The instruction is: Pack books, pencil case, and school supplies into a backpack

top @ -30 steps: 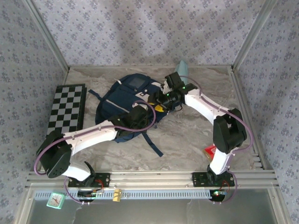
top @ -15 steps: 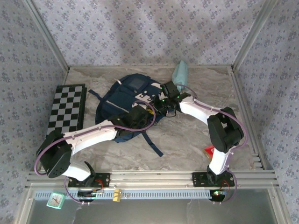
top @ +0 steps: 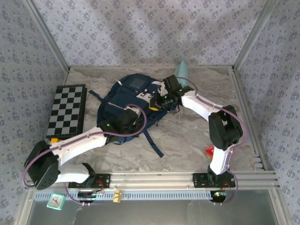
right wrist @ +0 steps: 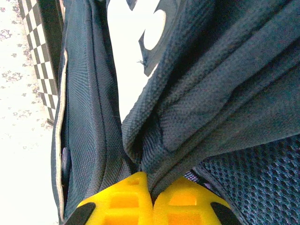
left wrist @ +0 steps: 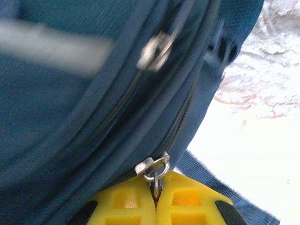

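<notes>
One backpack point(top: 115, 101), one pencil case point(top: 182, 72), one red packet point(top: 209, 151), one checkered board point(top: 68, 110).

At one o'clock in the top view, the right arm point(top: 202, 105) hides the near end of the pencil case point(top: 182, 70); at four o'clock it covers part of the red packet point(top: 208, 151). The left wrist view blurs a pale stripe point(left wrist: 51, 46), perhaps piping, on the backpack point(left wrist: 70, 122).

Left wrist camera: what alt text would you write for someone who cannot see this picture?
The left gripper, yellow-tipped, is pinched shut on the metal zipper pull of a navy backpack, seen very close. A second zipper pull sits higher on the blurred fabric, and the pale marbled table shows at the right.
</notes>
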`<action>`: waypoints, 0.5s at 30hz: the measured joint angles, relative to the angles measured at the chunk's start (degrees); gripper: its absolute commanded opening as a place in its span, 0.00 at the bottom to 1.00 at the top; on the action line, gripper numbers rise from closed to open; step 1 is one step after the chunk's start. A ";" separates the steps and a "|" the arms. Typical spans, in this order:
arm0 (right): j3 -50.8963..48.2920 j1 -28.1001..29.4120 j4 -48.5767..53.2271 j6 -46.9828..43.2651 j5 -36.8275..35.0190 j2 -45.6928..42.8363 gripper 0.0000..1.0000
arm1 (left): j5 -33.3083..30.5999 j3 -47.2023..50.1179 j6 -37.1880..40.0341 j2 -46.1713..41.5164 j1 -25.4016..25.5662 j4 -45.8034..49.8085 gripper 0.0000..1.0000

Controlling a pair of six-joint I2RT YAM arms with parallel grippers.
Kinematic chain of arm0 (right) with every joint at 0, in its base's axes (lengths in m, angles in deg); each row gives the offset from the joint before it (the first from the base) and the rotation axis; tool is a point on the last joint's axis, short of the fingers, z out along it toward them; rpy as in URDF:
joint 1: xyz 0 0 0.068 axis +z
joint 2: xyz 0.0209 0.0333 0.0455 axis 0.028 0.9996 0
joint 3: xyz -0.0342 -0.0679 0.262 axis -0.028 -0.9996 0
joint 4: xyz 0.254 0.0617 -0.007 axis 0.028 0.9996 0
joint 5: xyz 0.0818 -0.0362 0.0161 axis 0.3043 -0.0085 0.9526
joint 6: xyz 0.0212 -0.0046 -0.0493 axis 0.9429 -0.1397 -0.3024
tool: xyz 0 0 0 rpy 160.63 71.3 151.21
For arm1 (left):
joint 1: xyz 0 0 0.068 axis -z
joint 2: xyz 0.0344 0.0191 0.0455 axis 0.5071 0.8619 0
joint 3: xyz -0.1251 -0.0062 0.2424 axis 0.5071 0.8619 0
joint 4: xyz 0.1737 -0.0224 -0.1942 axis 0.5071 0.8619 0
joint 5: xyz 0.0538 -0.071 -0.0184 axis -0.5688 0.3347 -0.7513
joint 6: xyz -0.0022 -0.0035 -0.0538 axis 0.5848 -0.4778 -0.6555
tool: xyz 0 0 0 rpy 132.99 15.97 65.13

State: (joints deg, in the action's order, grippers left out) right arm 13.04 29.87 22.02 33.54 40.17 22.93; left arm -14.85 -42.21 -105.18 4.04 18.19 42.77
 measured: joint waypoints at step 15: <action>16.90 -1.99 9.40 -7.23 -0.46 9.49 0.11 | 3.50 4.83 -0.39 -6.36 -3.15 1.42 0.00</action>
State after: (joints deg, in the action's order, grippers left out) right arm 29.94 27.89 31.42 26.31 39.71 32.41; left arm -11.35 -37.38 -105.57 -2.32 15.04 44.19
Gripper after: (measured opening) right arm 0.053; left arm 0.056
